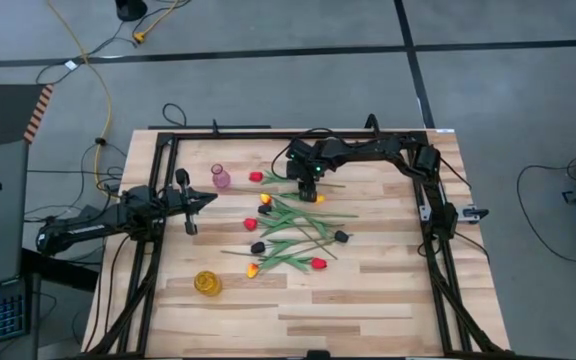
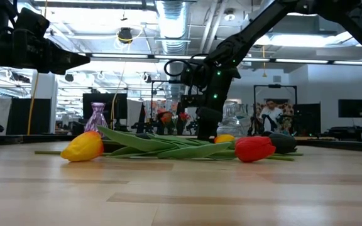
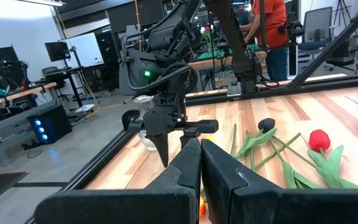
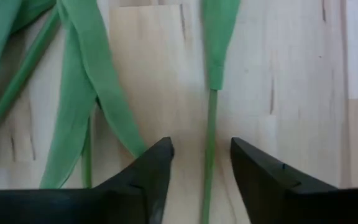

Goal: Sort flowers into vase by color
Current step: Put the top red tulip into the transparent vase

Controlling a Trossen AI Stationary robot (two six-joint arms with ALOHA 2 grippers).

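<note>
Several artificial tulips (image 1: pixel 293 232) with red, yellow-orange and near-black heads lie in a loose heap at the table's middle, flat on their stems and leaves. In the low view a yellow head (image 2: pixel 83 147) and a red head (image 2: pixel 254 149) lie nearest. My right gripper (image 1: pixel 309 192) points down over the heap's far end. It is open, and its fingers stand on either side of one thin green stem (image 4: pixel 210 137) without touching it. My left gripper (image 1: pixel 196 203) is shut and empty, left of the heap.
A small pink vase (image 1: pixel 220 177) stands at the far left of the heap. A yellow vase (image 1: pixel 207 284) stands near the table's front left. A black frame (image 1: pixel 168 150) runs round the table. People show in the room beyond.
</note>
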